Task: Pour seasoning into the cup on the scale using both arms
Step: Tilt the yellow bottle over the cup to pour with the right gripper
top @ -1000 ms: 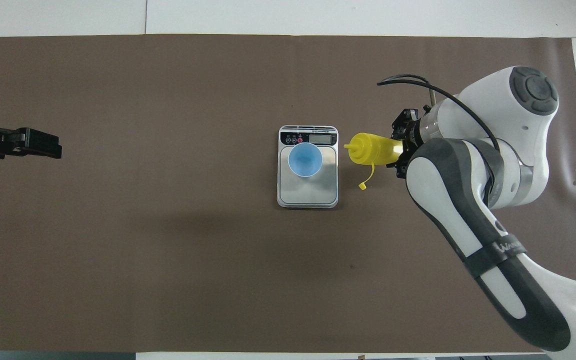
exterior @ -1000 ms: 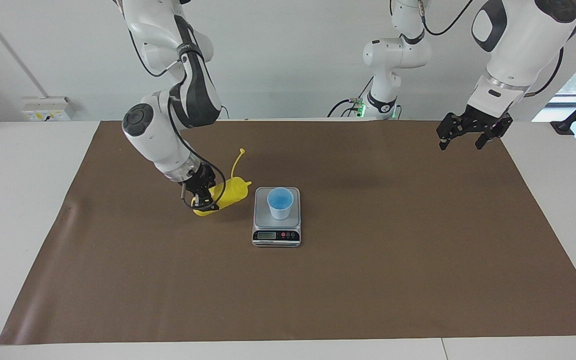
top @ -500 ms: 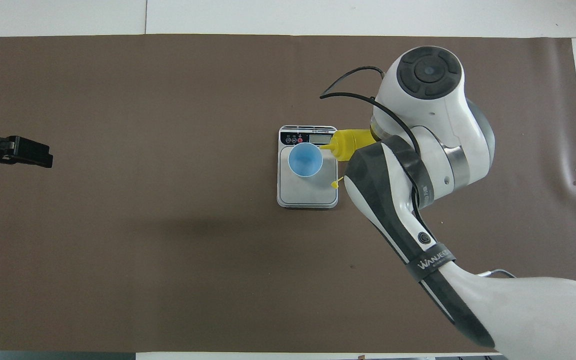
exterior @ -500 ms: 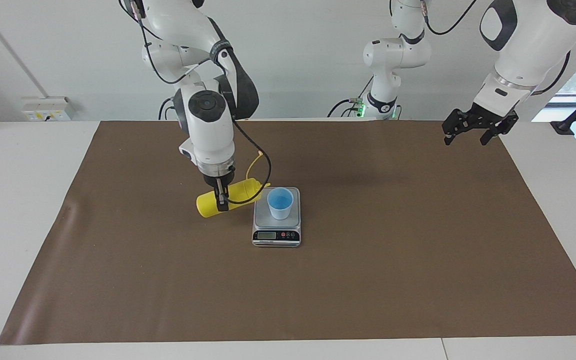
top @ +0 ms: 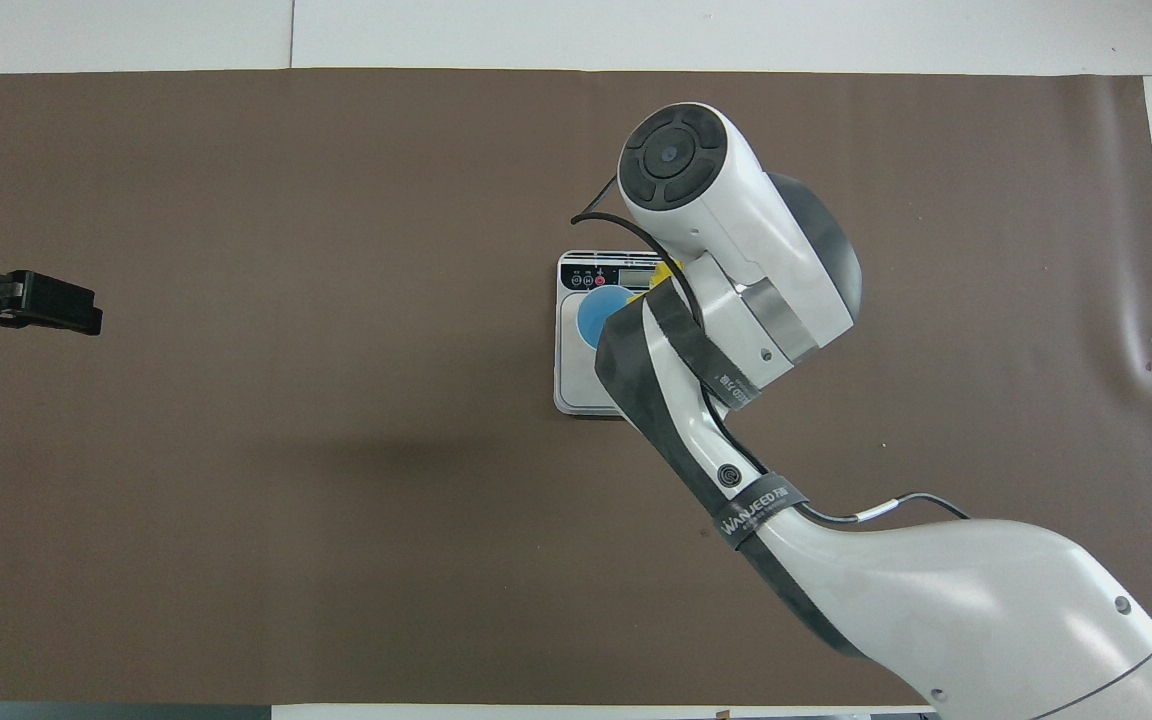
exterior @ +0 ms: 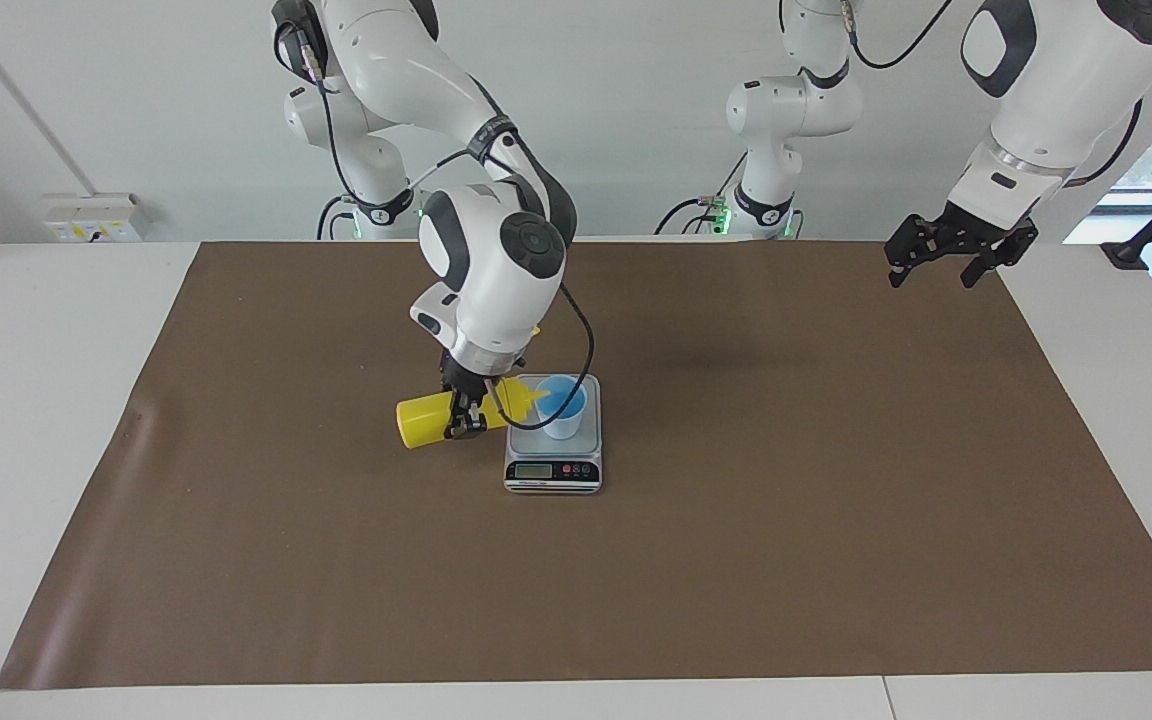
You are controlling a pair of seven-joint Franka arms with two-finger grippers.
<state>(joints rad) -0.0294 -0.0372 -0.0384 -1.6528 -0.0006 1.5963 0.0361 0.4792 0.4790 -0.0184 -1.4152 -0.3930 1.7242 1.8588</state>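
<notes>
The right end effector (exterior: 466,412) pinches the yellow plastic squeeze bottle (exterior: 433,420) around its middle, holding it on its side in the air with the cone nozzle (exterior: 534,396) tipped over the rim of the small light-blue tapered cup (exterior: 562,407). The bottle's base points toward the right arm's end of the bench. In the overhead view the right arm's wrist hides the bottle almost wholly and covers part of the cup (top: 600,313).

The cup stands on the flat metal platform of the small silver-grey digital kitchen scale (exterior: 553,460), whose black front panel and display face away from the robots. The display's reading is too small to make out. A dark band on the right arm's forearm (top: 754,503) carries pale lettering that appears to read "WANJEED".

The left end effector (exterior: 960,256) waits in the air over the brown mat (exterior: 736,560) at the left arm's end, its fingers spread and holding nothing.

The mat covers most of the white bench (exterior: 36,400). The scale sits near the mat's middle, well apart from every edge, with bare mat all around it.
</notes>
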